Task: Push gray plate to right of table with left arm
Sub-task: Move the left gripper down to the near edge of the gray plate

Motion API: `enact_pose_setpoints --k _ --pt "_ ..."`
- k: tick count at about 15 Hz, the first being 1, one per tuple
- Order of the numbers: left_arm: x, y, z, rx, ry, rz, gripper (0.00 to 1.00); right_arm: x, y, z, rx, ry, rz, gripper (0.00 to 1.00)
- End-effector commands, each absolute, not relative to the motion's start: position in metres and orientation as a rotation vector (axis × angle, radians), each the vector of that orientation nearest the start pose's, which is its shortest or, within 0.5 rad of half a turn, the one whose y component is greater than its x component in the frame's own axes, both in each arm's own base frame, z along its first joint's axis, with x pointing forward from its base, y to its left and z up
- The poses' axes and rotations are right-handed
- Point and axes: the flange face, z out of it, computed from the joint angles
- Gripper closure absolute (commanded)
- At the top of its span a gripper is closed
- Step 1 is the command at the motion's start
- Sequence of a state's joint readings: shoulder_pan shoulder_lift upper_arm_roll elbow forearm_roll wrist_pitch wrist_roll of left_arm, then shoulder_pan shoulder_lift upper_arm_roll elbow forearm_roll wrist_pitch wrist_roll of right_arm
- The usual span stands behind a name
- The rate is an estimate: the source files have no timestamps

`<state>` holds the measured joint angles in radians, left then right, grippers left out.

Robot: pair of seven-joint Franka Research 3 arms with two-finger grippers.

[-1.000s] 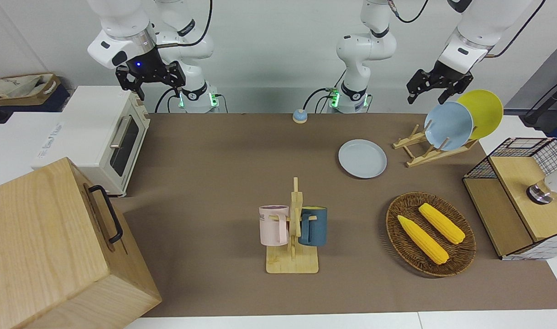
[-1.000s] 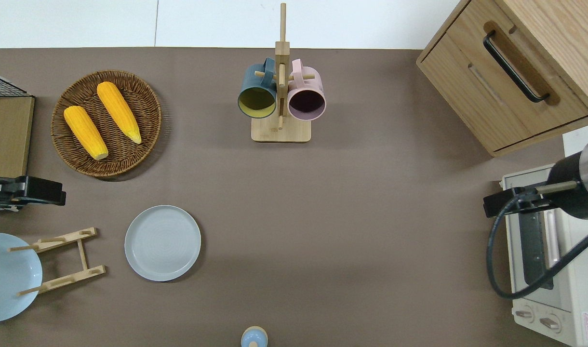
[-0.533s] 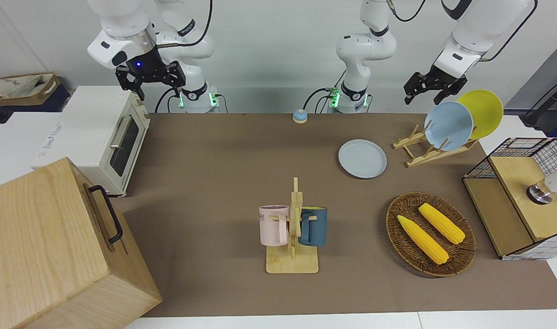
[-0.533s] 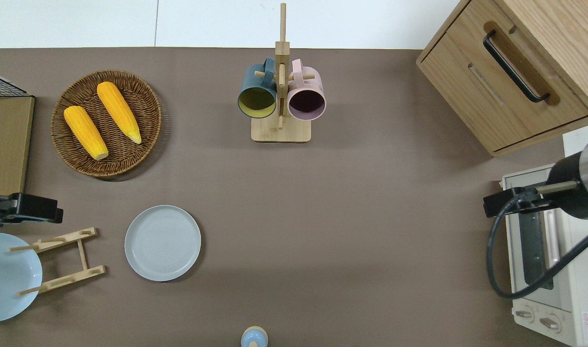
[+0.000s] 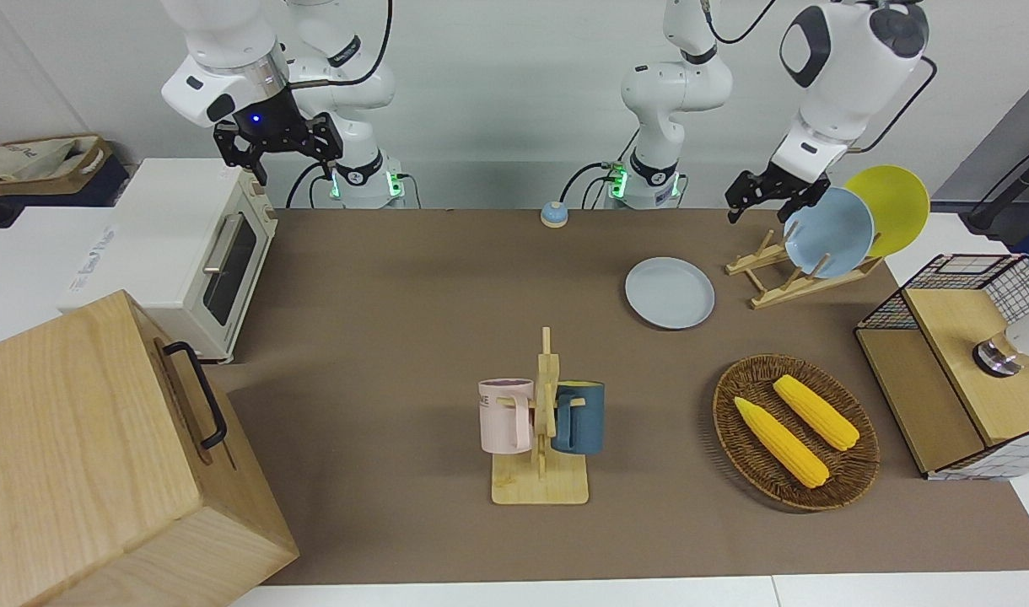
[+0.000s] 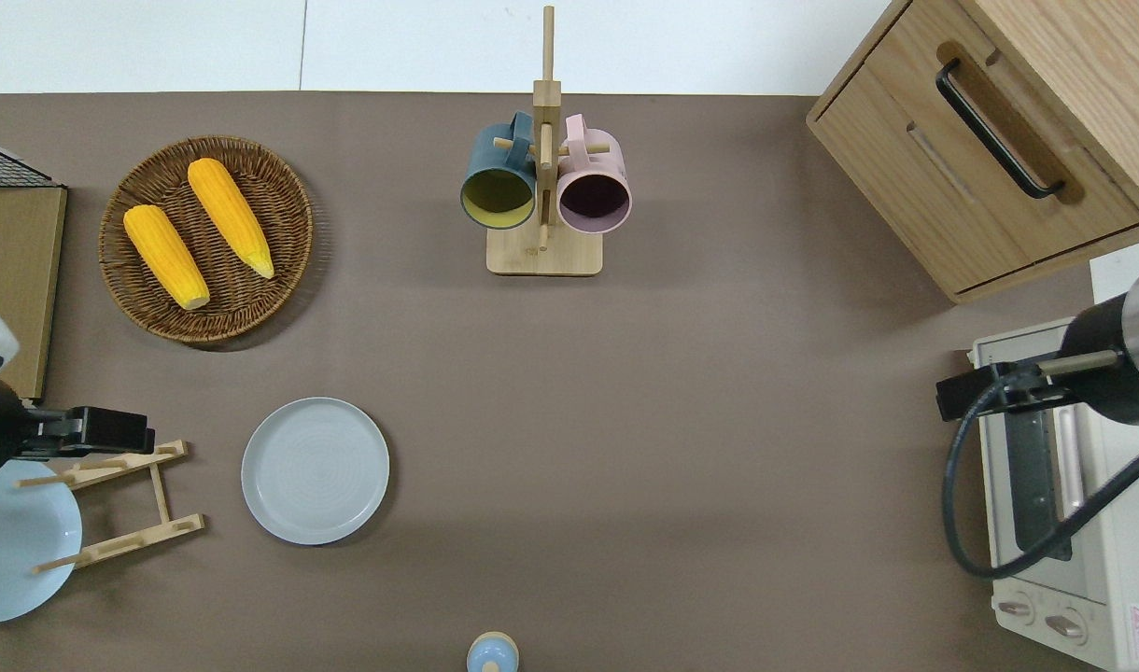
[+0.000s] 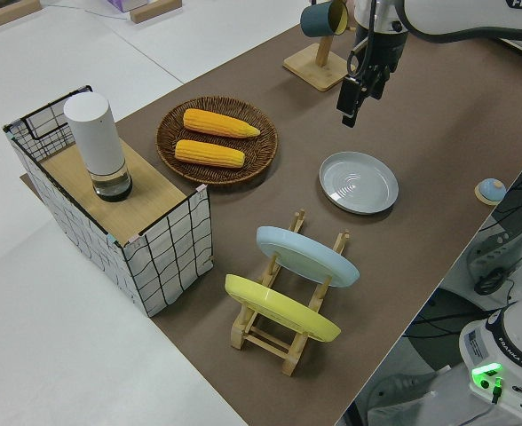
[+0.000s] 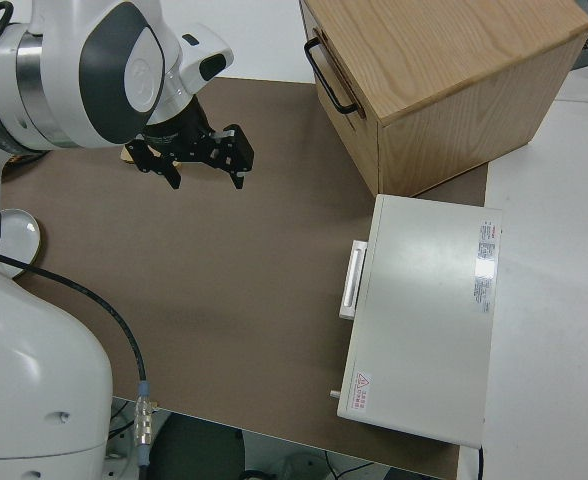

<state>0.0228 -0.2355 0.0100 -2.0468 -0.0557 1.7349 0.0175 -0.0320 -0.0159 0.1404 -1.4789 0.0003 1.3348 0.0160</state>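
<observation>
The gray plate [image 5: 670, 292] lies flat on the brown table [image 5: 413, 320], beside the wooden plate rack [image 5: 784, 274]; it also shows in the overhead view [image 6: 315, 470] and the left side view [image 7: 359, 182]. My left gripper [image 5: 761, 202] hangs open and empty in the air. From overhead the left gripper [image 6: 131, 434] is over the rack's end that faces the gray plate, apart from the plate. In the left side view the left gripper [image 7: 350, 111] points down. My right gripper [image 5: 278, 156] is parked, open and empty.
The rack holds a sky-blue plate [image 5: 828, 232] and a yellow plate [image 5: 894, 206]. A wicker basket [image 5: 856, 472] with two corn cobs lies farther from the robots. A mug rack [image 5: 541, 430] stands mid-table. A wooden drawer box [image 5: 101, 455] and toaster oven [image 5: 202, 253] fill the right arm's end.
My left gripper has come down and swung from beside the wire shelf to over the plate rack, closer to the gray plate. The plate and the right arm have not moved.
</observation>
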Motion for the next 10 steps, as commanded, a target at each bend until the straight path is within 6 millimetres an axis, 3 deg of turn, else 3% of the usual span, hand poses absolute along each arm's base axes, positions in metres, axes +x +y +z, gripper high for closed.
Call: enact_pose_setpoints --k 1,10 --pt "0.456 0.015 0.497 -3.207 -0.047 0.072 0.01 0.518 0.057 0.660 -3.140 -0.121 0.208 0.017" --pt "0.438 0.030 0.410 -3.197 -0.065 0.026 0.01 0.518 0.057 0.660 -3.139 -0.124 0.208 0.017"
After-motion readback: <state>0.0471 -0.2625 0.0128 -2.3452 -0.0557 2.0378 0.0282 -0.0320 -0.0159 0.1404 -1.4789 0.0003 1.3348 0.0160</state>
